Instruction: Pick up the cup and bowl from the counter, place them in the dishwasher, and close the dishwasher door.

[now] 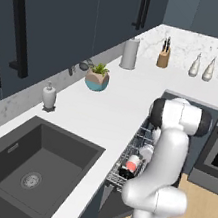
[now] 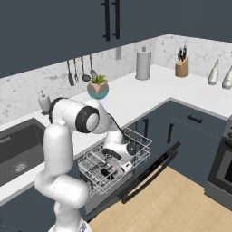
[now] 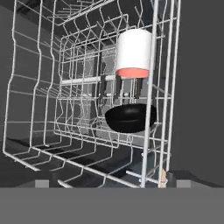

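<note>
resting in wire rack (image 3: 39,109) | cylindrical cup (image 3: 133,52) | glossy round black bowl (image 3: 130,118)

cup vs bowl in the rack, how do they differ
Colour: the cup is white with a red end, the bowl is all black. Shape: the cup is a cylinder, the bowl is shallow and wider. Place: in the hand view the cup shows above the bowl with a gap between them. Both lie inside the wire rack of the open dishwasher, off the counter.
</note>
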{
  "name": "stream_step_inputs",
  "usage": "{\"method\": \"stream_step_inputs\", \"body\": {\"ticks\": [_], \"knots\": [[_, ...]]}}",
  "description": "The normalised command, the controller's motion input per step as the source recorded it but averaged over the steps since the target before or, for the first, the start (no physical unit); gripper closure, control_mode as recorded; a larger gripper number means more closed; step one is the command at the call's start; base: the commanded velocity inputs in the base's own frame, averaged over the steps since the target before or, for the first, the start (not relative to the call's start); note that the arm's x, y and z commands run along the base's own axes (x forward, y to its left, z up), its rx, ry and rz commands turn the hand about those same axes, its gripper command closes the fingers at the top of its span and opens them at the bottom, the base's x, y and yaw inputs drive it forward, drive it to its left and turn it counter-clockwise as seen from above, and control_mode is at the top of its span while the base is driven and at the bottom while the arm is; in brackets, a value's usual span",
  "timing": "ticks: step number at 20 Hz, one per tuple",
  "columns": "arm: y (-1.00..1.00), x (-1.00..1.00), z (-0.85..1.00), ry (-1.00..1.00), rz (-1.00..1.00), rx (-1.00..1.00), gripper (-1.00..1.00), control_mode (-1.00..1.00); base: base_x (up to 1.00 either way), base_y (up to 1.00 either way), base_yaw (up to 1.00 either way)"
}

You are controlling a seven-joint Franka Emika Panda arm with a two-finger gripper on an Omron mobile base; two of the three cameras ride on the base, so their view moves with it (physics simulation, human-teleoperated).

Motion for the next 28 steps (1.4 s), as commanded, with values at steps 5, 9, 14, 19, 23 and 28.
{"method": "stream_step_inputs", "body": {"ticks": [5,9,14,19,23,28], "knots": [[-0.77,-0.22,1.0,-0.13,0.0,0.22,-1.0,-1.0,0.0,0.0,0.0],[-0.95,0.0,1.0,0.0,0.0,0.25,-1.0,-1.0,0.0,0.0,0.0],[-0.98,0.0,1.0,0.02,0.0,0.27,-1.0,-1.0,0.0,0.0,0.0],[-1.0,-0.14,0.19,0.0,0.0,0.18,-1.0,-1.0,0.0,0.0,0.0],[-1.0,-0.35,-0.69,-0.02,0.0,0.16,-1.0,-1.0,0.0,0.0,0.0],[-0.97,-0.25,-0.97,0.0,0.0,0.25,-1.0,-1.0,0.0,0.0,0.0]]}}
